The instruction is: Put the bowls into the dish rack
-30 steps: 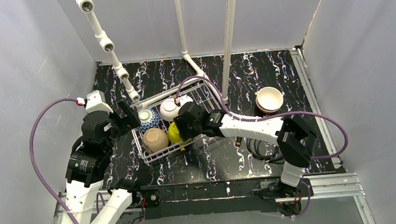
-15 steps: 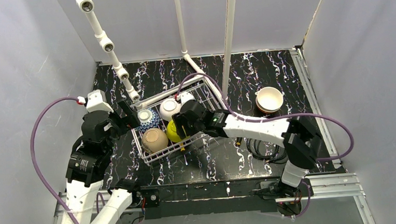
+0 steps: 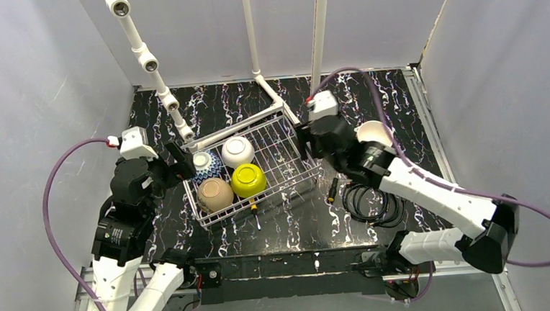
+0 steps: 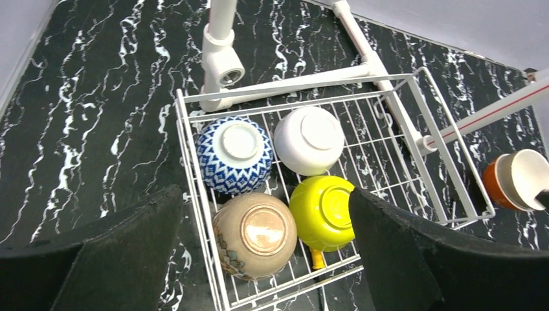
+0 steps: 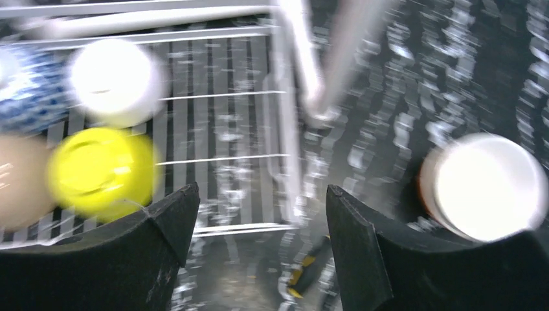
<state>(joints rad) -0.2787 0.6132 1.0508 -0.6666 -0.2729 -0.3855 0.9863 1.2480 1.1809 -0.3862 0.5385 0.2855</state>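
Note:
The white wire dish rack (image 3: 287,158) holds several bowls upside down: blue-white (image 3: 204,165), white (image 3: 237,151), tan (image 3: 215,194) and yellow-green (image 3: 248,179). An orange bowl with a white bowl inside (image 3: 374,136) it stands upright on the table right of the rack, partly behind my right arm. My left gripper (image 3: 175,165) hovers open at the rack's left edge; in its wrist view the tan bowl (image 4: 254,234) and yellow-green bowl (image 4: 322,212) lie below its empty jaws. My right gripper (image 3: 315,149) is open and empty above the rack's right edge, between the yellow-green bowl (image 5: 103,172) and the orange bowl (image 5: 489,184).
White pipes (image 3: 153,65) slant down to the rack's back left corner, and two more (image 3: 318,52) stand behind it. A coil of black cable (image 3: 369,204) and a yellow-black tool (image 3: 332,192) lie right of the rack's front. Grey walls close in both sides.
My right gripper has left the yellow-green bowl in the rack, opened wider and swung right and back to the rack's right edge. The left arm has not moved.

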